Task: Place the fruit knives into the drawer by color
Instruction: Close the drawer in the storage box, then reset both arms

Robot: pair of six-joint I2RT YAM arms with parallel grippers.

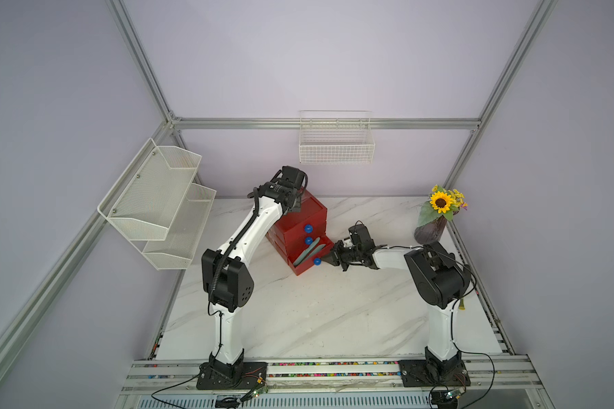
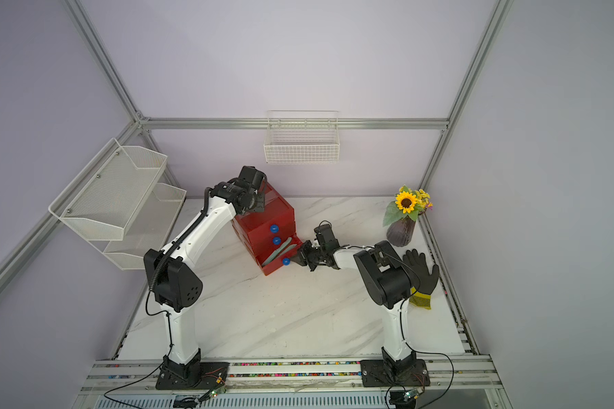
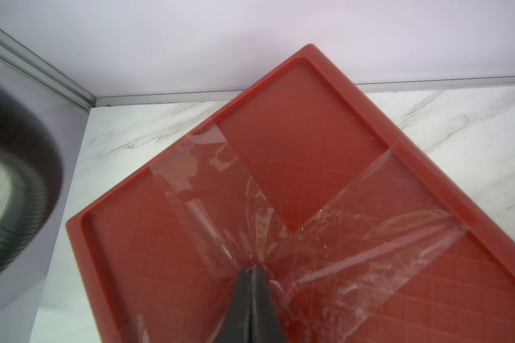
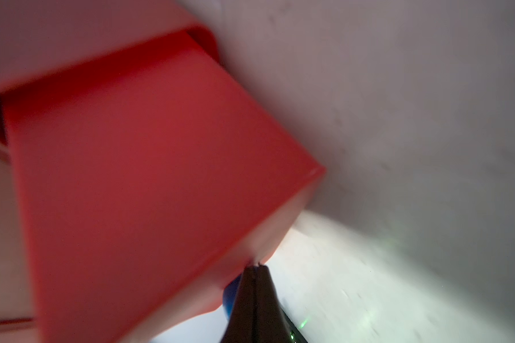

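1. The left gripper [image 3: 252, 270], pressed together, is set on the cabinet [image 1: 307, 212] top; it should be used as a brace
2. The right gripper [image 1: 328, 257], likewise pressed together, is beside the knob [image 1: 317, 261] of the open bottom drawer [image 1: 303, 268] holding teal knives [image 1: 307, 252]; a square push is advised

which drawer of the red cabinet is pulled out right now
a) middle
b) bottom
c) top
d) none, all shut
b: in both top views the bottom drawer juts out from the red cabinet with teal knives lying in it, while the upper two drawers sit pushed in.
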